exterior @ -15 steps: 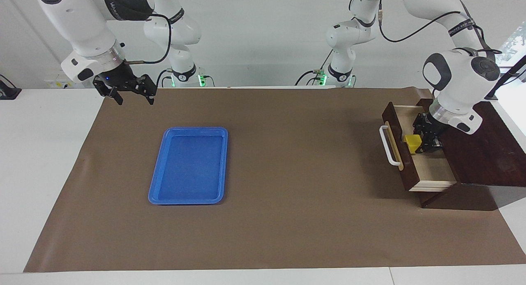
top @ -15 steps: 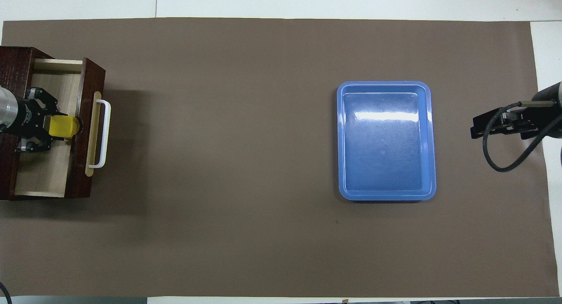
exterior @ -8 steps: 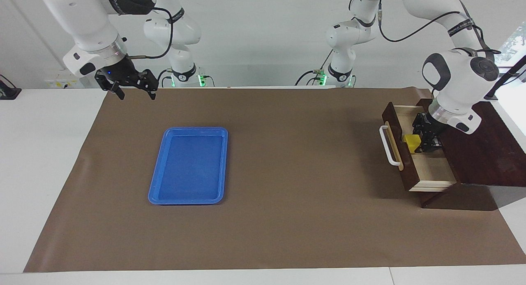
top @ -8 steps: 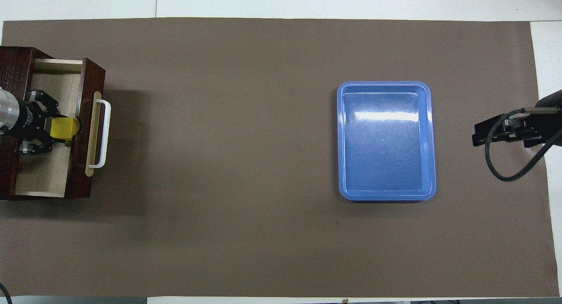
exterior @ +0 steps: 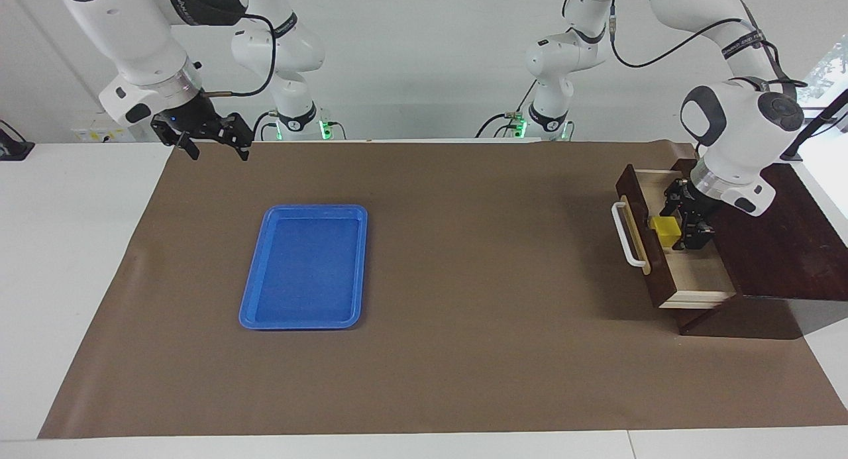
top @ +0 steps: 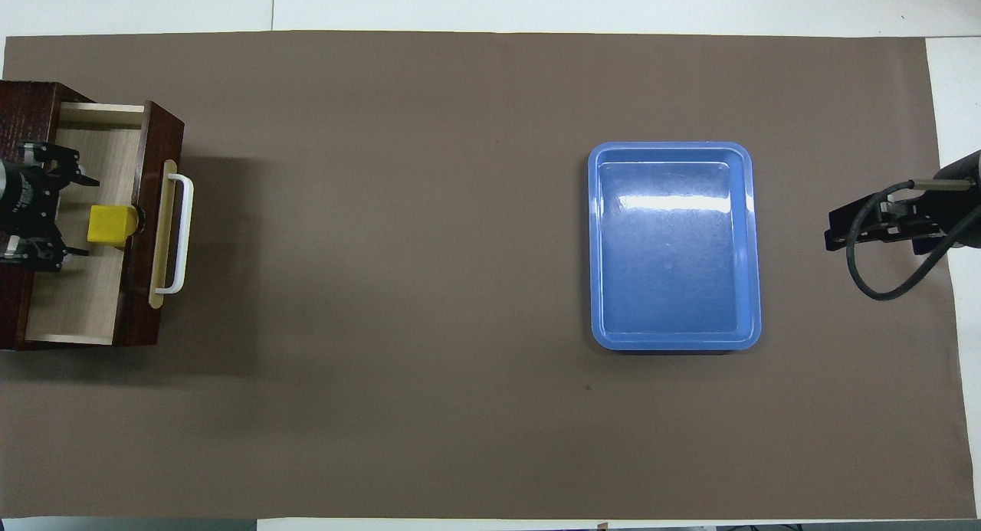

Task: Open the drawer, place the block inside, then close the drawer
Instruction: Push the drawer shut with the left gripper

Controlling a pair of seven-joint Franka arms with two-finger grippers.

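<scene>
The dark brown drawer [exterior: 657,263] of the wooden box [exterior: 785,247] stands pulled out at the left arm's end of the table, its white handle [exterior: 623,237] facing the table's middle. The yellow block [exterior: 664,231] rests on the pale drawer floor, against the front panel. My left gripper [exterior: 685,214] is open over the drawer, beside the block and apart from it. In the overhead view its fingers [top: 75,180] are spread either side of the block [top: 112,224], drawn back toward the box [top: 23,106]. My right gripper [exterior: 217,152] is open and empty, waiting in the air.
A blue plastic tray [exterior: 301,210] lies empty on the brown mat toward the right arm's end; it also shows in the overhead view [top: 667,146]. My right gripper [top: 881,223] hangs over the mat's edge at that end.
My left gripper has opened, let go of the yellow block and drawn back from it; the block stays in the drawer. My right gripper stayed in place.
</scene>
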